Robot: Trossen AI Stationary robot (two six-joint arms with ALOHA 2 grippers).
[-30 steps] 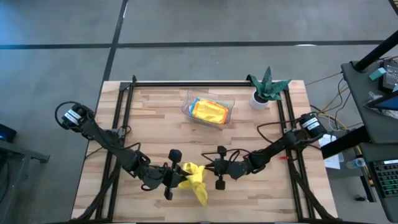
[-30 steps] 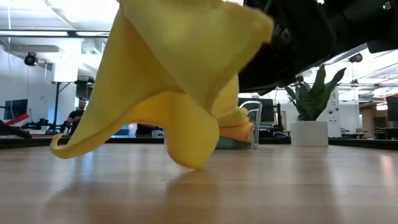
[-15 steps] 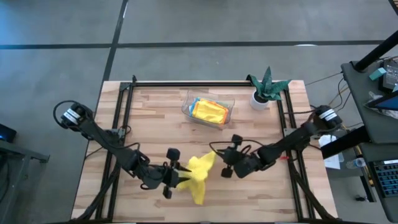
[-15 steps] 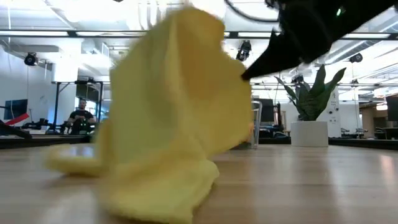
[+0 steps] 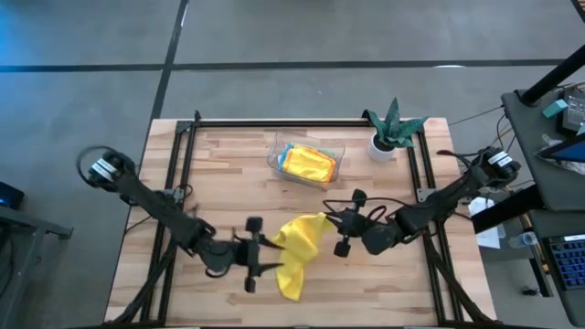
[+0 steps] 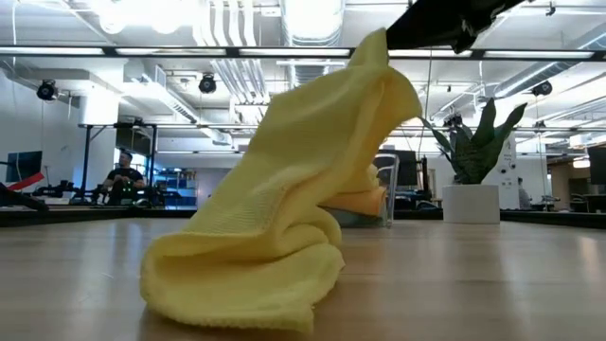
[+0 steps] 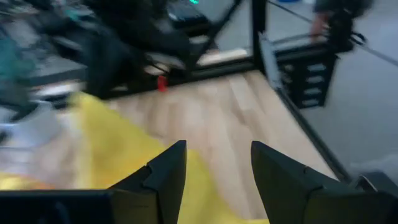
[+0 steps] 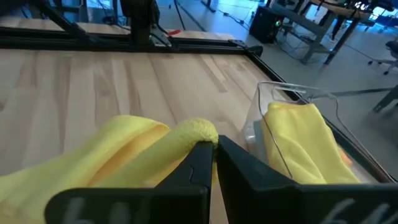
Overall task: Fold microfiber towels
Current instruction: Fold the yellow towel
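While the right end effector [image 5: 331, 220] stays clenched on one corner of the yellow towel [image 5: 294, 254], lifting it off the desk [image 5: 228, 174], the left end effector [image 5: 262, 267] sits beside the cloth's lower heap with its fingers [image 7: 165, 177] parted and empty. Farther back, a clear tray [image 5: 307, 161] holds a folded yellow towel [image 5: 307, 164], beside a potted plant [image 5: 391, 130].

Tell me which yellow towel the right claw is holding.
The loose yellow towel at the table's front, pinched by the right claw. The other yellow towel lies folded in the clear tray.
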